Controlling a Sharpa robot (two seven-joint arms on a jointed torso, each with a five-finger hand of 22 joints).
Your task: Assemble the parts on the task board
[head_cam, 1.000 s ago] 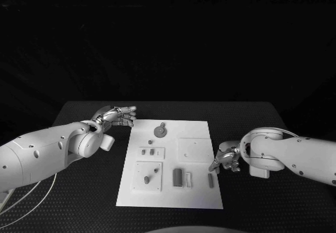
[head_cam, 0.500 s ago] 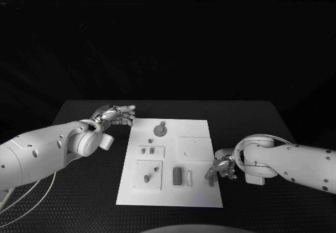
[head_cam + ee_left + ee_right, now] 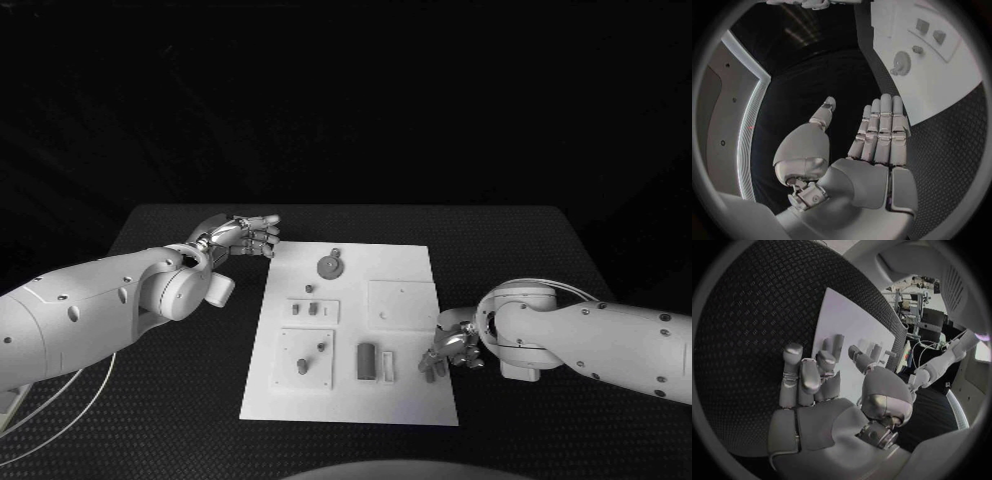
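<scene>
A black table (image 3: 519,240) with a textured top is seen, spanning nine to three o'clock.

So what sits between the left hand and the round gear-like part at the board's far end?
Nothing: in the head view, only bare black table and white task board separate the left hand from the round part.

My right hand (image 3: 456,347) covers the slim part at the task board's (image 3: 404,405) near right edge; I can't tell whether the fingers (image 3: 431,368) grip it.
</scene>
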